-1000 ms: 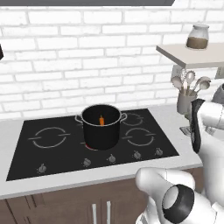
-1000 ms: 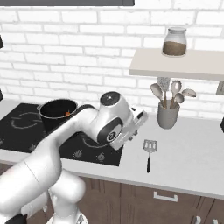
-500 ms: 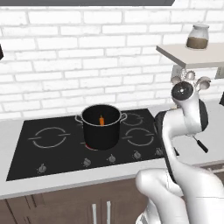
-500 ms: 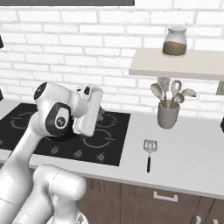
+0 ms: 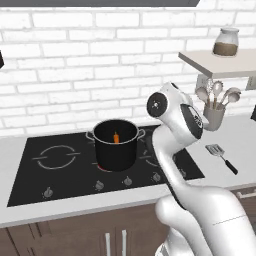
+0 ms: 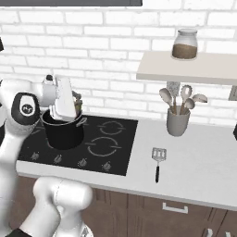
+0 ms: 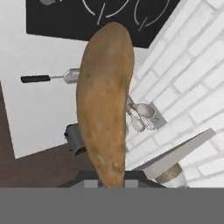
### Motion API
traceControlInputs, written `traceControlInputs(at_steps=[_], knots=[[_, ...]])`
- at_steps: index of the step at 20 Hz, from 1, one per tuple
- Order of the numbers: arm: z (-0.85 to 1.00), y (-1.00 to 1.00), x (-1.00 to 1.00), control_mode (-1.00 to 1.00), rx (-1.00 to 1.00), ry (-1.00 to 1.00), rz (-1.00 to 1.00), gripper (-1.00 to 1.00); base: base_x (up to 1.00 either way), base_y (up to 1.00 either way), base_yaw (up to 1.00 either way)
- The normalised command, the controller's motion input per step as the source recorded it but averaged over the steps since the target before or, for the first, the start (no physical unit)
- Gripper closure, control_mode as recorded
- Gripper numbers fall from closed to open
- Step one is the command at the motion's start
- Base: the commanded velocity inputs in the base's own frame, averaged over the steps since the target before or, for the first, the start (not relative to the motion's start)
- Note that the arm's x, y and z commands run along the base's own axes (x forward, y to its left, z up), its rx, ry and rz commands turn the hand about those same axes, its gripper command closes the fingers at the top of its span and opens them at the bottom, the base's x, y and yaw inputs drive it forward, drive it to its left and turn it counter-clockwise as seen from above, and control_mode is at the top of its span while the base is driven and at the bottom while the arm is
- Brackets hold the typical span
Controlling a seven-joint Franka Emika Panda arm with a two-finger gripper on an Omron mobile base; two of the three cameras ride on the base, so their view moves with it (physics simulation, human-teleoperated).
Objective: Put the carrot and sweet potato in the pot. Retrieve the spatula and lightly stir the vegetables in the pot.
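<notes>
The jaws are clamped on the one sweet potato (image 7: pixel 105 100), carried to the right of the single black pot (image 5: pixel 116 145), where the one carrot (image 5: pixel 116 137) already stands. By my reckoning half the loading is done. The one spatula (image 6: pixel 158 159) lies untouched on the desk (image 6: pixel 199 162), well right of the pot, beside a crock of several pale utensils (image 6: pixel 178 121); stirring remains.

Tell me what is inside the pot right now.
The carrot stands inside the pot. The pot's black wall hides its floor, so anything lower stays unseen.
</notes>
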Motion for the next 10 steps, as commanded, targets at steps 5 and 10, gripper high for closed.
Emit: traceControlInputs(at_steps=[5,10], knots=[[-0.02,1.00,0.54,-1.00,-0.40,0.60,0.12,1.00,0.00,0.00,0.00],[-0.17,0.73,0.51,-1.00,-0.29,0.41,0.02,1.00,0.00,0.00,0.00]])
